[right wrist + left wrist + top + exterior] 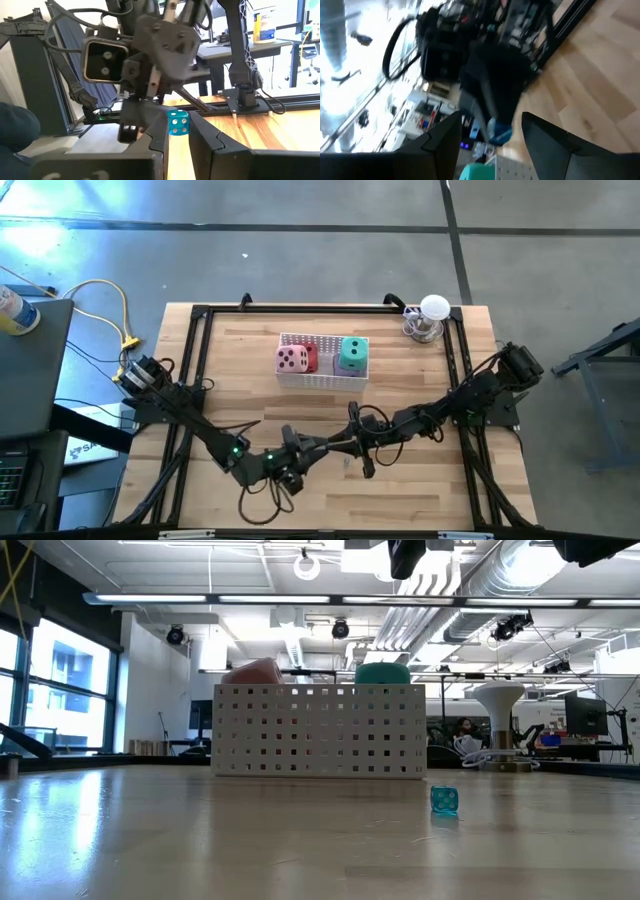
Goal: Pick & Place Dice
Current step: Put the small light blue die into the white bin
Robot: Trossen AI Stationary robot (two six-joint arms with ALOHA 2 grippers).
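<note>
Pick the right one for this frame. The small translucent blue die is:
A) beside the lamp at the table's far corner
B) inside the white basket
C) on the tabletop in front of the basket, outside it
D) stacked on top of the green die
C: the low view shows the small blue die resting on the wooden table, apart from and in front of the white basket, which holds the green die.

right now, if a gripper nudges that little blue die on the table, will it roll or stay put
The blue die looks tiny and clear, so probably light and hard. Resting flat on the smooth wooden table, it would likely skid first, then tumble. Its small faces may slip from a pinch.
</note>
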